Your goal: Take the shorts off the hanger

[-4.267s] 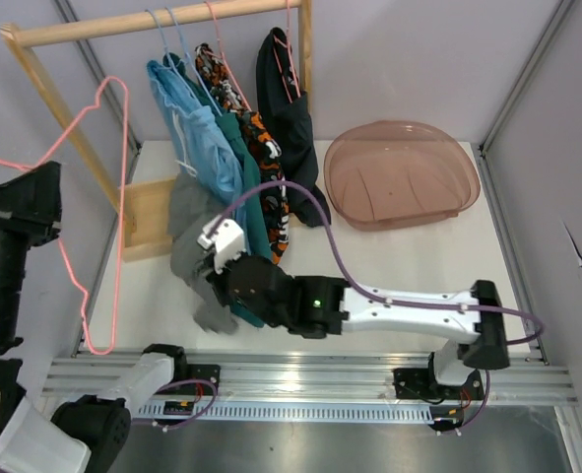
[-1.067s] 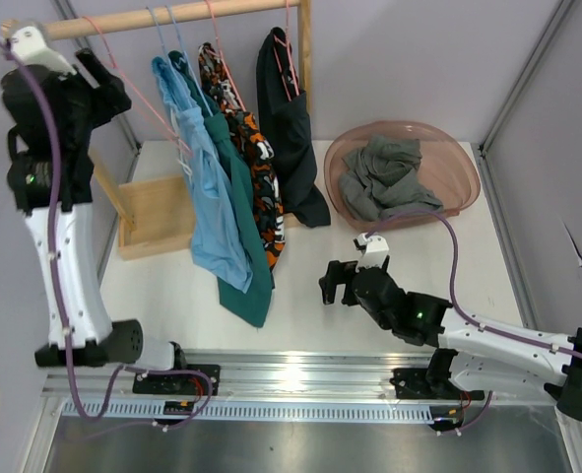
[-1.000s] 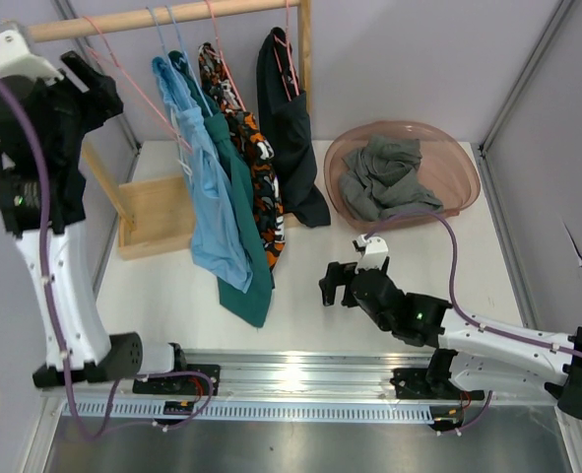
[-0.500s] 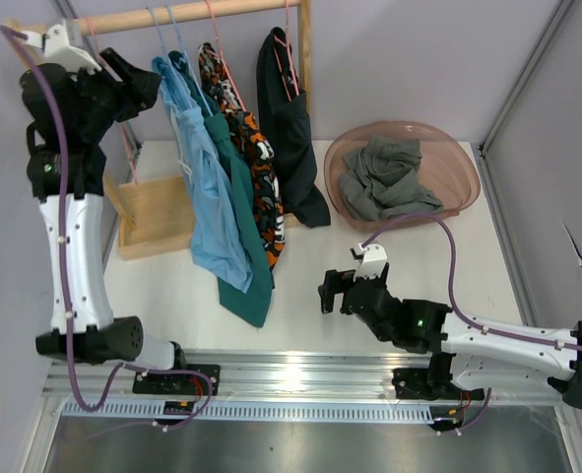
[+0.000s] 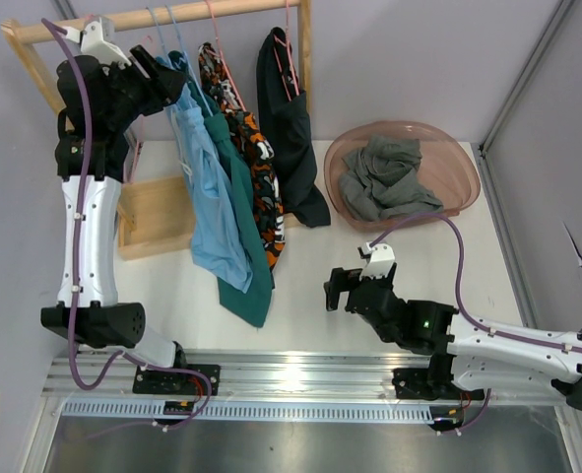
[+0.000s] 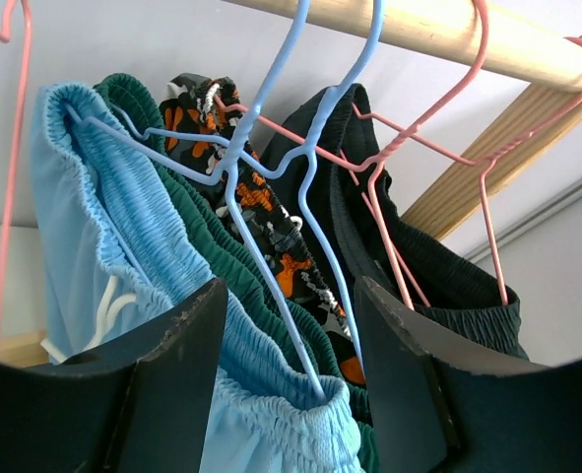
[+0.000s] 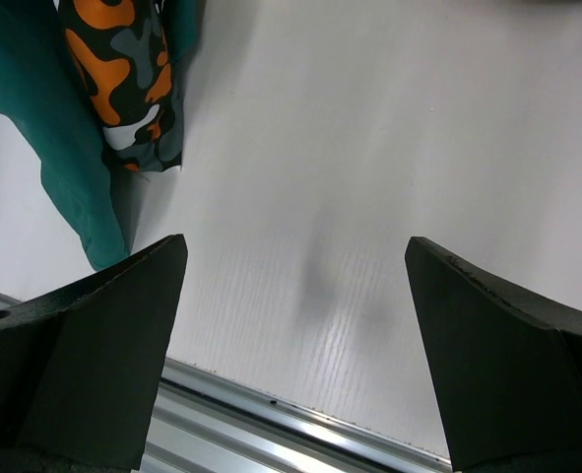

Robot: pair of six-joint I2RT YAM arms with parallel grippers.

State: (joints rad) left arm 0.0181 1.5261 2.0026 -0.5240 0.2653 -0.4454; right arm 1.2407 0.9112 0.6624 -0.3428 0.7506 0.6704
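Four shorts hang from the wooden rod: light blue, dark teal, orange-black-white patterned and black. The grey shorts lie crumpled in the basin. My left gripper is raised to the rod and open. In the left wrist view the left gripper straddles the light blue waistband and its blue hanger. My right gripper hovers low over the table, open and empty. In the right wrist view the right gripper has only bare table between its fingers.
The pink translucent basin sits at the back right. The rack's wooden base stands at the left. An empty pink hanger hangs left of the light blue shorts. A metal rail runs along the near edge.
The grey shorts went from the right gripper by the rack into the basin. My left arm swung right along the rod to the light blue shorts and its jaws opened. The right arm moved down and away from the rack.
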